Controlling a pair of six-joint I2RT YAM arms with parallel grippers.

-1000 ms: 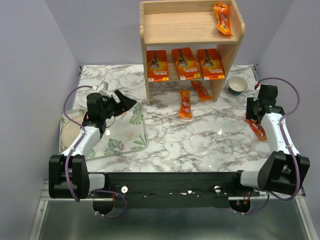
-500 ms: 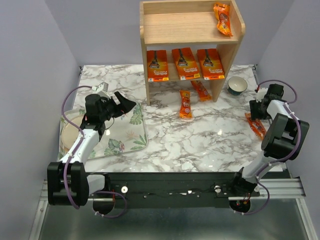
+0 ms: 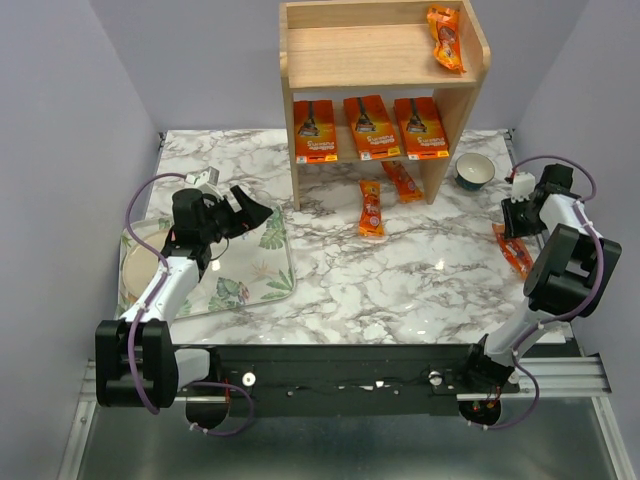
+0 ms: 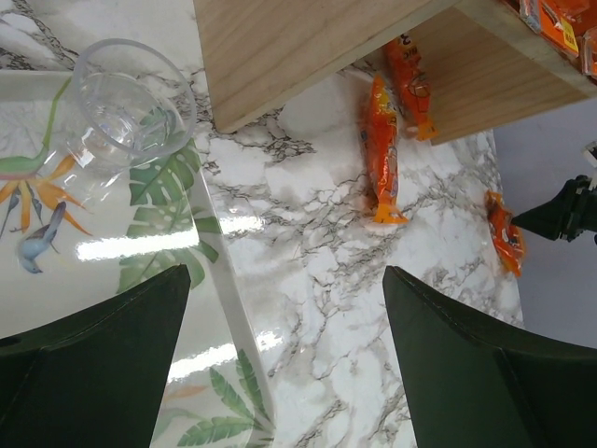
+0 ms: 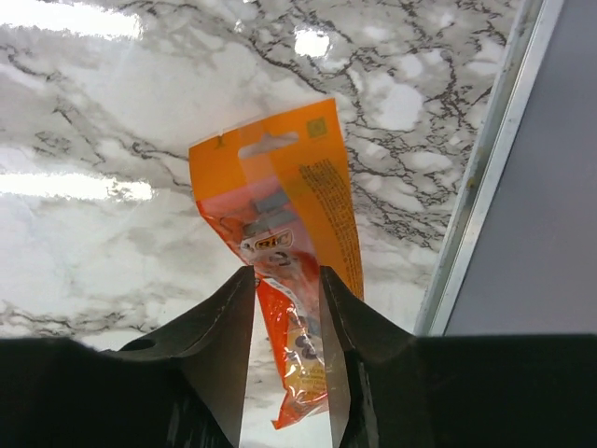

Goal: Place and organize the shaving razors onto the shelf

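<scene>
Nipped between the fingers of the right gripper point(image 5: 285, 280) at the marble table point(image 3: 330, 270)'s 3 o'clock edge, the narrow razor pack point(image 5: 280, 201) has its lower end hidden and its print sharp enough to read. The top view alone shows the whole shelf point(image 3: 385, 60) at 12 o'clock, holding three wide cards point(image 3: 370, 128) and one top-tier pack point(image 3: 445, 38), with two more packs point(image 3: 371, 208) lying before it. The left gripper point(image 4: 280, 308) gapes wide.

light: bright, even | glare: marble tabletop point(image 5: 65, 187) (overhead) | focus: sharp
</scene>
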